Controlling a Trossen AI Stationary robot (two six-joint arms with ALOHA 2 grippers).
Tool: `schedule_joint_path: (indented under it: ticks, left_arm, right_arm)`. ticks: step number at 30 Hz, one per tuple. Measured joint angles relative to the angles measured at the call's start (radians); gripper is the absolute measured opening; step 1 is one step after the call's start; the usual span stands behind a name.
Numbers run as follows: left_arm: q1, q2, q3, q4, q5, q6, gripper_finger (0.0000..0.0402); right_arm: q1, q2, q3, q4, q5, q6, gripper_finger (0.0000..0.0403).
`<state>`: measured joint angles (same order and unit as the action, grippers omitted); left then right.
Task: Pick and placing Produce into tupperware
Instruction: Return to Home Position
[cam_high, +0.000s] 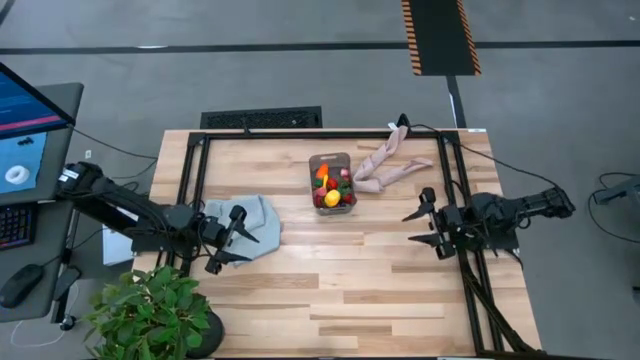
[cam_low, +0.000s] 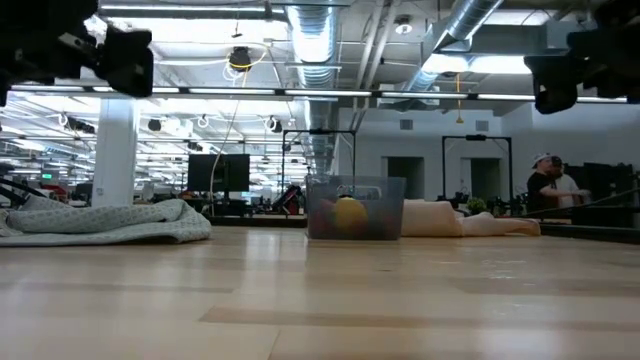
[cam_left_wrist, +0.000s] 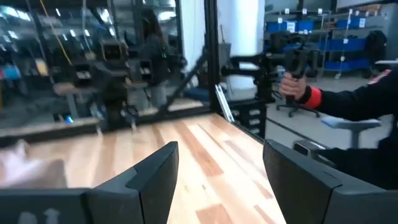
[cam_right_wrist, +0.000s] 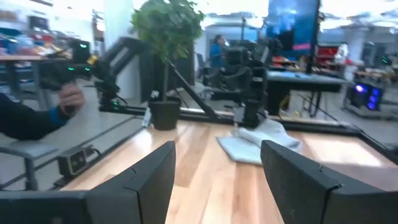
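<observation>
Left end effector (cam_high: 238, 238) above wooden table (cam_high: 350, 290)

The table (cam_high: 360, 290) is smooth pale wood, the tupperware (cam_low: 390, 205) cloudy clear plastic, the cloth (cam_high: 262, 216) soft matt fabric.

Pale plank-striped table (cam_high: 330, 290); clear-greyish tupperware (cam_high: 330, 156) with red, orange, yellow and green produce (cam_high: 333, 192). Grey-blue cloth (cam_high: 262, 220) near the left edge, beige limb-shaped object (cam_high: 385, 170) by the far edge, green potted plant (cam_high: 150, 310).
</observation>
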<state>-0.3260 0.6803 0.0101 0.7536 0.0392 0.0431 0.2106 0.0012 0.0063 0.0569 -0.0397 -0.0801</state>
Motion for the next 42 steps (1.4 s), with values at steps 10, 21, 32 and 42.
schedule_joint_path:
  ticks: [10, 21, 32, 42]
  left_arm:
    - [0.049, -0.320, -0.001, -0.282, -0.182, 0.052, 0.0226]
    - [0.053, -0.671, 0.003, -0.646, -0.147, 0.054, 0.0226]
    - [0.053, -0.677, -0.002, -0.700, -0.153, 0.018, 0.0226]
    - [0.052, -0.668, -0.002, -0.703, -0.149, -0.027, 0.0226]
  right_arm:
    - [-0.022, 0.000, 0.009, 0.010, -0.069, 0.000, 0.0260]
    - [-0.006, 0.000, 0.032, -0.084, -0.041, -0.010, 0.0260]
    - [-0.060, -0.001, 0.078, -0.035, 0.042, -0.022, 0.0260]
    - [-0.166, 0.000, 0.082, -0.105, -0.012, 0.092, 0.0260]
